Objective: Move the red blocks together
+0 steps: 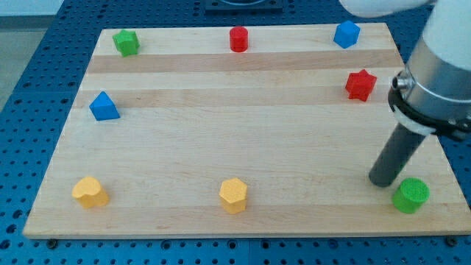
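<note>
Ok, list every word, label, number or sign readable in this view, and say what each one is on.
None: there is no readable text anywhere.
The wooden board, the coloured blocks, including the red star block and the red cylinder block, and the rod ending in my tip carry no markings.

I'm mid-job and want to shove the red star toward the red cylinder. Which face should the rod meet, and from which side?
No gripping here, only pushing. Bring my tip up from beside the green cylinder to the view's right of the red star, slightly below it. Meet a notch between two points, so it likely won't spin off, then push left and slightly up toward the red cylinder.
</note>
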Robot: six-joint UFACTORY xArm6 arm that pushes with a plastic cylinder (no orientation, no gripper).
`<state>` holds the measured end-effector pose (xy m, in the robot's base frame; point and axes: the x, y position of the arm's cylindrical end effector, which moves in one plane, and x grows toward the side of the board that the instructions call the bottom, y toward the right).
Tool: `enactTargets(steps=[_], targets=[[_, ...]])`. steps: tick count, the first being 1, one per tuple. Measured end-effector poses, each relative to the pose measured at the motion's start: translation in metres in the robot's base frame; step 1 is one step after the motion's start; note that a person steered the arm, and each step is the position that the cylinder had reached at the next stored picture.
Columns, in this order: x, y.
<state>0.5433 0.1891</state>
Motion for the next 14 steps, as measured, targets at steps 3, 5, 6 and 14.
enactTargets(steps=[3,5,6,14], targets=[[-0.099,0.121],[-0.173,0.103],[-0.168,0.04],[-0.289,-0.283]])
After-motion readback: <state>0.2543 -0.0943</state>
